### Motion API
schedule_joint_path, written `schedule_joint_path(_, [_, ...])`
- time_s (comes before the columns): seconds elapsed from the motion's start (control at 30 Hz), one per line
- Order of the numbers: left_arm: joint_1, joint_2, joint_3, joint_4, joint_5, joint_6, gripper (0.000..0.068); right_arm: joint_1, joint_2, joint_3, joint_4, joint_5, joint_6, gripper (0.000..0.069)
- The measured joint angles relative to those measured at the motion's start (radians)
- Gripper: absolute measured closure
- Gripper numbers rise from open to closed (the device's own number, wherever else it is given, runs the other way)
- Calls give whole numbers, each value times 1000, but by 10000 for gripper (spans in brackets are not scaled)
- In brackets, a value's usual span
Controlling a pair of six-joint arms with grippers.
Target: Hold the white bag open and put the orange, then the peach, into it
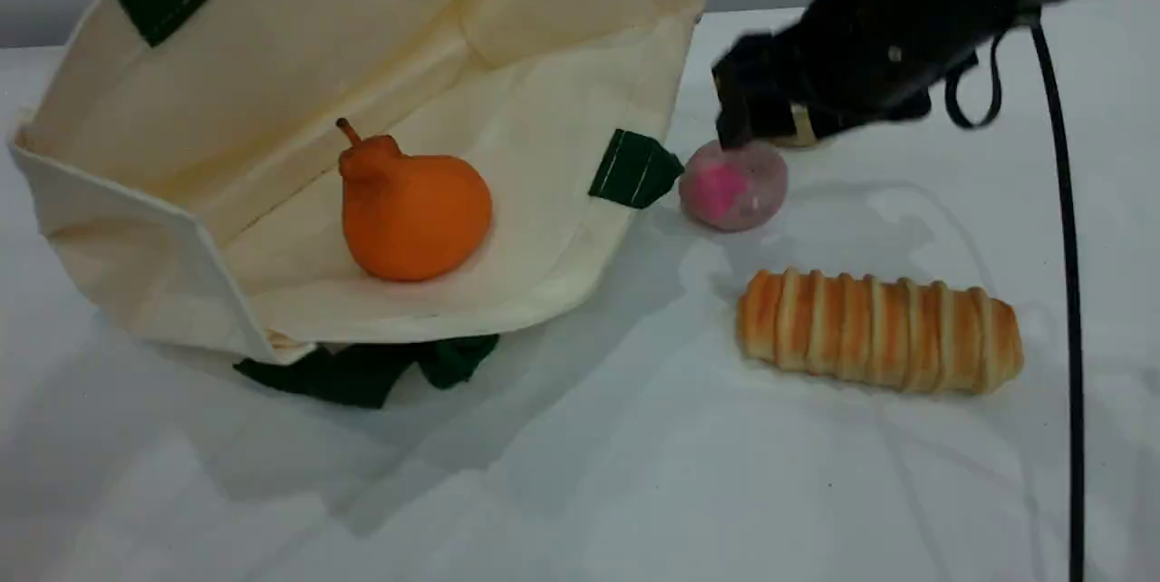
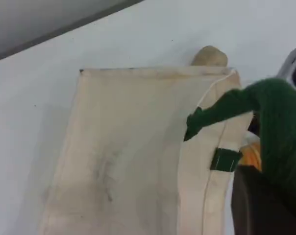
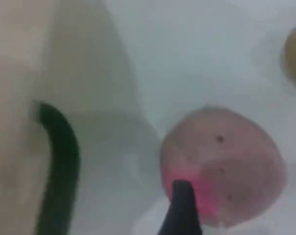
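The white bag (image 1: 544, 111) lies on its side with its mouth held open toward the camera. The orange (image 1: 412, 210) rests inside it on the lower wall. In the left wrist view the bag's green rope handle (image 2: 270, 112) runs down into my left gripper, whose dark finger (image 2: 265, 205) is shut on it. The peach (image 1: 732, 185) sits on the table just right of the bag's mouth. My right gripper (image 1: 745, 130) hangs open right above and behind it. One dark fingertip (image 3: 182, 210) shows in front of the peach (image 3: 221, 166).
A striped bread loaf (image 1: 879, 331) lies in front of the peach to the right. A beige ball (image 1: 802, 139) is mostly hidden behind the right gripper. The bag's other green handle (image 1: 362, 373) lies under its front edge. A black cable (image 1: 1069, 292) hangs at the right.
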Motion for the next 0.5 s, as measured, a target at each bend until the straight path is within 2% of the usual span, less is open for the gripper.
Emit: schedule_joint_path(0.5, [0,0,0,-3,0,0,601,0,88,-66,2,33,0,169])
